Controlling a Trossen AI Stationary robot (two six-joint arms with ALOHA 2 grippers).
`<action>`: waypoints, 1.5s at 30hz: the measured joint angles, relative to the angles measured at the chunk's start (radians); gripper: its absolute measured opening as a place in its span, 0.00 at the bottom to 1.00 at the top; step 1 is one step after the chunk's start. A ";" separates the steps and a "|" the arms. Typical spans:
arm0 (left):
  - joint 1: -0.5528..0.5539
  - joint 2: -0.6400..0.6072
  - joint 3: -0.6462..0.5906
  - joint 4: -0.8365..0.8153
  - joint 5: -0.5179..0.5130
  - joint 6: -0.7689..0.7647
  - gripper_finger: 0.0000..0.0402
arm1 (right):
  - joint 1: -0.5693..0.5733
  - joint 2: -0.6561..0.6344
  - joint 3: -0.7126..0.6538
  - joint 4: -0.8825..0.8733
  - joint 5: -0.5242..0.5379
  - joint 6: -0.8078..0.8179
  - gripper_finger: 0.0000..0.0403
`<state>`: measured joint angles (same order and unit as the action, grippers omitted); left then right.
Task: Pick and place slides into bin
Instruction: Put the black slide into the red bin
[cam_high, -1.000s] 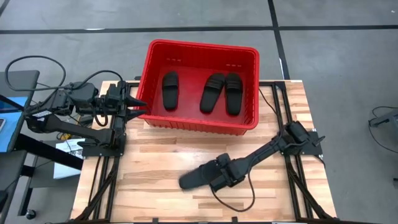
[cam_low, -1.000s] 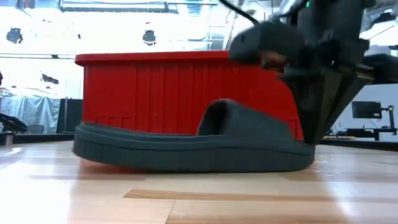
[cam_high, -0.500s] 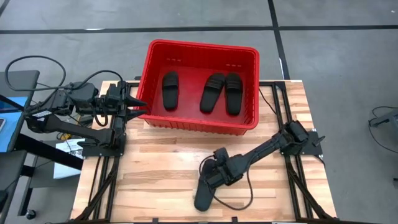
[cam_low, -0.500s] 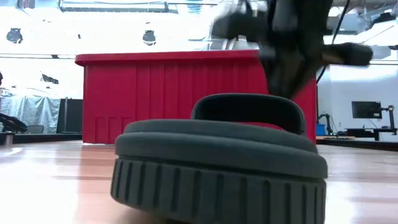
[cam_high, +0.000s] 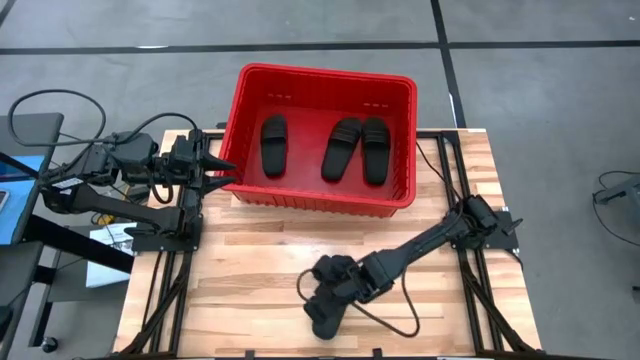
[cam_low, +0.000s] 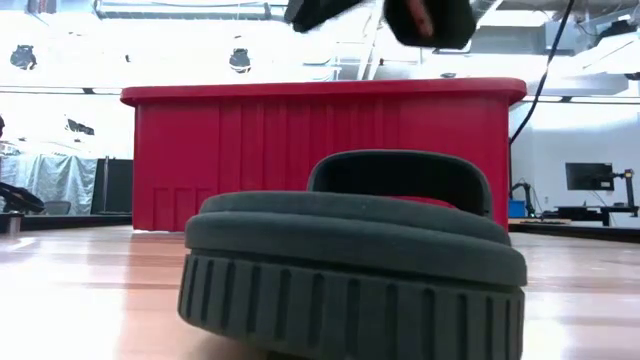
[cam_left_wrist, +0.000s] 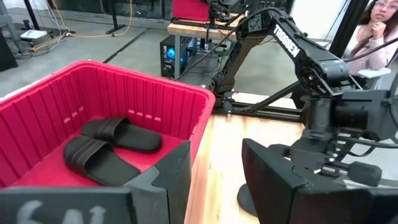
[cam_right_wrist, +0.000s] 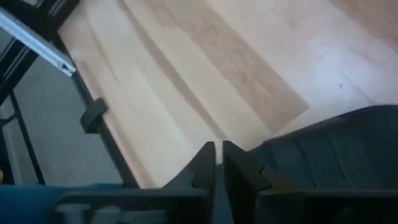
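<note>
Partly hidden sandal, arm and bin

In the high view, the right gripper (cam_high: 322, 290) is covering much of the slide on the desk (cam_high: 327, 317); in the low view, that slide (cam_low: 355, 262) is blocking the bin's (cam_low: 200, 150) lower wall, and the arm is showing only as a blurred shape being cut off by the top edge. In the left wrist view, the left gripper's fingers (cam_left_wrist: 168, 186) are hiding part of the bin's (cam_left_wrist: 186, 99) slides (cam_left_wrist: 102, 152).

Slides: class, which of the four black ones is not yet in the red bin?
The slide lying on the wooden table near its front edge, beside the right claw; the other three lie inside the bin.
</note>
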<state>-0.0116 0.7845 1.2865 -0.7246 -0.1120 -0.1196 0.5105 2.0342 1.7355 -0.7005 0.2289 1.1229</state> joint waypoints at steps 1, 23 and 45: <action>0.000 0.000 0.000 0.000 0.000 0.005 0.33 | -0.006 0.000 0.000 -0.003 -0.010 -0.007 0.07; 0.000 0.000 0.000 0.012 0.000 0.048 0.33 | 0.106 0.000 -0.001 -0.363 0.027 0.073 0.40; 0.000 0.000 0.000 0.012 0.000 0.076 0.33 | 0.138 0.082 -0.012 -0.244 0.126 0.074 0.28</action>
<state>-0.0120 0.7845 1.2865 -0.7126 -0.1120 -0.0441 0.6488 2.1166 1.7237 -0.9450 0.3550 1.1970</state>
